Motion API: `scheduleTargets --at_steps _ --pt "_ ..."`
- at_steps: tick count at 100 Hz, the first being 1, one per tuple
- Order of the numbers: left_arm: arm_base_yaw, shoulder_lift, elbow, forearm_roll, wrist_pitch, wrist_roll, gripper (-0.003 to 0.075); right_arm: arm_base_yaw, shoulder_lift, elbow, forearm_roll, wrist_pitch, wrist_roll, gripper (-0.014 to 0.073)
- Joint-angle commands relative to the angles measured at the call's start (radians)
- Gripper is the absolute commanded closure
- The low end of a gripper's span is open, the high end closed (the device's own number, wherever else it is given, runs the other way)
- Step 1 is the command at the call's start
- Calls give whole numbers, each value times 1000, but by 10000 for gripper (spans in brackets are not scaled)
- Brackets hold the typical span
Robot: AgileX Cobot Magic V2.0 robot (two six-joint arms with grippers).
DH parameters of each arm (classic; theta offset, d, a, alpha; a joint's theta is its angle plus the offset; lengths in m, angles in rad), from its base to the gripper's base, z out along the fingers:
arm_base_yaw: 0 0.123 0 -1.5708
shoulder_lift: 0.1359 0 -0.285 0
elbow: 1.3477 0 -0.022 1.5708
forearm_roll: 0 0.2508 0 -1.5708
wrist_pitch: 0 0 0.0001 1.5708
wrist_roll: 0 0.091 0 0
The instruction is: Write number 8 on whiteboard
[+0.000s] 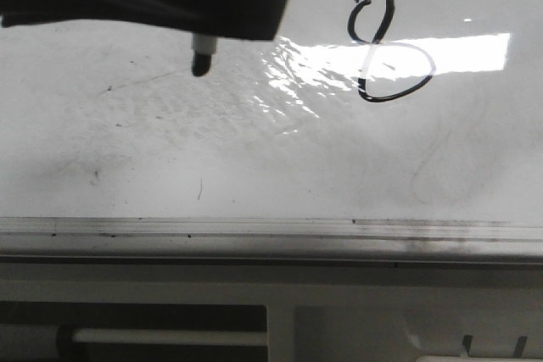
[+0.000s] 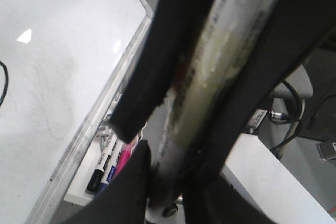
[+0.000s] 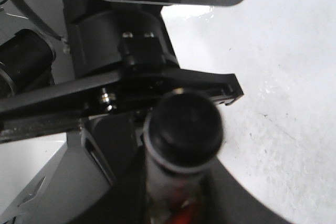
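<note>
One number 8 (image 1: 386, 47) sits at two o'clock on the whiteboard (image 1: 254, 158); my left claw (image 2: 173, 145) clenches a marker (image 1: 202, 55).

The hand-drawn black marker figure 8 (image 1: 383, 47) stands dark against the large glossy white whiteboard (image 1: 170, 142), whose surface carries faint grey smudges, small black flecks and a bright white glare patch. Its silver metal edge rail (image 1: 254, 228) is streaked dull grey. The white-barrelled marker with a black tip (image 1: 202, 55) juts from a black housing. In the left wrist view, spare markers (image 2: 113, 161) show black, blue and pink.
</note>
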Motion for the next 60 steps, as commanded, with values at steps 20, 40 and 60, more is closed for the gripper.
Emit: scheduleTargets --at_steps 20,40,60 --pt "-5 -11 -32 -75 14 -14 741 1 -8 -36 27 -138 -11 193" --pt "-5 -11 -32 -107 14 -18 741 -5 -21 -36 27 -205 -11 -59" --pt "-5 -11 -28 -120 -85 -132 741 -145 -114 -32 27 -165 -11 17"
